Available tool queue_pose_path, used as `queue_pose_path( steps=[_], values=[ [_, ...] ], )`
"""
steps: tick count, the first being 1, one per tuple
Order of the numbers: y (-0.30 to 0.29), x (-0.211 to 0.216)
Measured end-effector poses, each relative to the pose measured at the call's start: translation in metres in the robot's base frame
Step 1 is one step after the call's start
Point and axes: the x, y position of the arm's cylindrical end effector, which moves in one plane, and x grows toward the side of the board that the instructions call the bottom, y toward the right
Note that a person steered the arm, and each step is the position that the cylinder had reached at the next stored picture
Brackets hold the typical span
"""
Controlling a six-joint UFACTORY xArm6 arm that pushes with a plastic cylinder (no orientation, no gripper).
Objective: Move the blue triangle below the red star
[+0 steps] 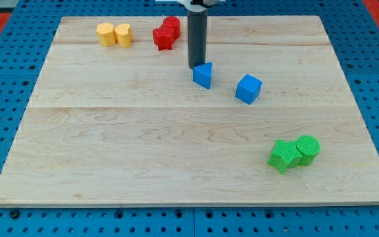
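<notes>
The blue triangle (203,74) lies on the wooden board (143,131), a little above its middle. The red star (163,38) sits near the view's top, up and to the left of the triangle, touching another red block (172,26) behind it. My tip (197,67) stands right at the triangle's upper left edge, touching or nearly touching it. The dark rod rises from there to the view's top.
A blue cube (249,89) lies to the right of the triangle. Two yellow blocks (114,34) sit side by side at the top left. A green star (283,155) and a green cylinder (307,149) touch each other at the lower right.
</notes>
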Motion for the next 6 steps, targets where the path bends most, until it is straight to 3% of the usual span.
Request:
queue_pose_path(
  steps=[2,3,5,6],
  values=[
    [0.074,0.011],
    [0.04,0.034],
    [-0.068,0.035],
    [-0.031,0.02]
  ],
)
